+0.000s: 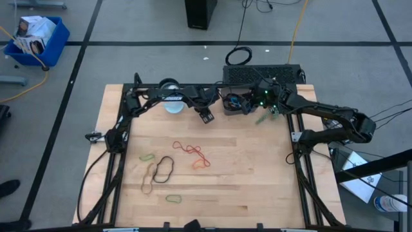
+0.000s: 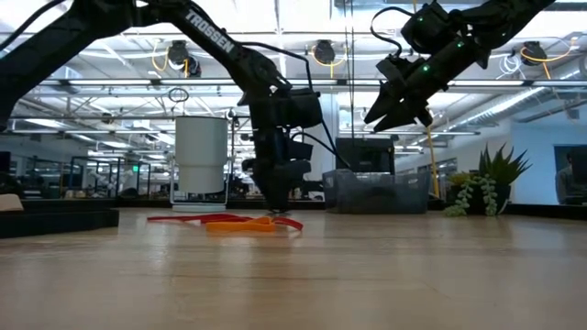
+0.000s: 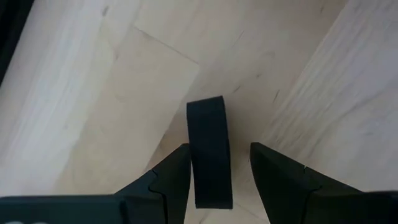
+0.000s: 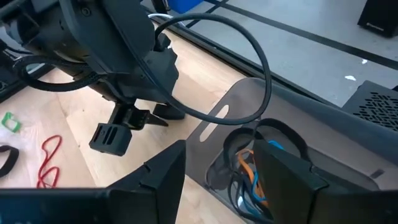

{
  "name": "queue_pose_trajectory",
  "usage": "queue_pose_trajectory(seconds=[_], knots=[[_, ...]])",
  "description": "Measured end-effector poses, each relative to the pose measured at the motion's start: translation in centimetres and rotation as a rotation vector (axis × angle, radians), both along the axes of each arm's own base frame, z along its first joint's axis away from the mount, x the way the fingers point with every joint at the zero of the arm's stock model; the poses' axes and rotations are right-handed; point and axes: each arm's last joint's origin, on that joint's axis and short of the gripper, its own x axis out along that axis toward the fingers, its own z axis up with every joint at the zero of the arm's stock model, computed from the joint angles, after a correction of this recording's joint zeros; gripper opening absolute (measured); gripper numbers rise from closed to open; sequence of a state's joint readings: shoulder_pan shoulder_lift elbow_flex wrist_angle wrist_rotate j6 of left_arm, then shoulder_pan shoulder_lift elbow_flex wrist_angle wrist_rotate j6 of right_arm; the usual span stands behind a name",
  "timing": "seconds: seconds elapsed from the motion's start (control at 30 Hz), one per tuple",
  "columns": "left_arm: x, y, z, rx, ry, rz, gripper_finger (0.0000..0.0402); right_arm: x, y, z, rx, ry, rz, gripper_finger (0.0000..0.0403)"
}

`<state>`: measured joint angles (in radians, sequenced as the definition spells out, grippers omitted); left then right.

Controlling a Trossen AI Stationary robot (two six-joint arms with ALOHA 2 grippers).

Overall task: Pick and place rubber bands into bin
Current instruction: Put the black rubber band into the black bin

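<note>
Right gripper [image 1: 265, 115] hangs raised over the table's back edge, fingers apart, nothing between them; low view shows it well above the wood. Bin [image 4: 261, 162] sits directly below and just ahead of it, holding a tangle of orange, blue and black bands. A thick black cable [image 4: 249, 56] loops over the bin's near wall.

Left gripper [image 1: 206, 116] is just beside the bin on the far side from the right arm, tip down at the table, jaws apart around a dark flat piece [image 3: 210, 152] standing between the fingers. Can't tell what that piece is.

Loose bands [image 1: 192, 154] lie well apart from both grippers, mid-table: red-orange ones nearest, then black [image 1: 164, 169], tan and green ones further out toward the front left. A round cup [image 1: 171, 103] stands behind the left gripper.
</note>
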<state>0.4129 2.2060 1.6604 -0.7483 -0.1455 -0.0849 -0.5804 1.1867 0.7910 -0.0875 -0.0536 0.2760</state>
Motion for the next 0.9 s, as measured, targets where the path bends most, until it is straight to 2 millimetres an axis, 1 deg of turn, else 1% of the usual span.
queue_pose_trajectory(seconds=[0.2,0.27,0.37,0.7,0.77,0.9], knots=[[0.0,-0.01,0.01,-0.003,-0.001,-0.002,0.0174,0.0,0.0,-0.01,-0.002,0.001,0.001,0.0183],[0.02,-0.05,0.02,-0.001,-0.001,-0.001,0.0169,0.0,0.0,-0.01,-0.002,0.002,0.001,0.0183],[0.03,-0.05,0.02,0.009,0.003,0.001,0.0143,0.0,0.0,-0.01,-0.003,0.002,0.002,0.0186],[0.1,-0.01,0.06,0.015,-0.006,0.003,0.0014,0.0,0.0,-0.01,-0.006,0.004,0.004,0.0183],[0.1,-0.01,0.07,0.014,-0.006,0.003,0.0007,0.0,0.0,-0.01,-0.006,0.004,0.004,0.0185],[0.11,-0.03,0.09,0.015,-0.006,0.003,0.0013,0.0,0.0,-0.01,-0.006,0.004,0.004,0.0187]])
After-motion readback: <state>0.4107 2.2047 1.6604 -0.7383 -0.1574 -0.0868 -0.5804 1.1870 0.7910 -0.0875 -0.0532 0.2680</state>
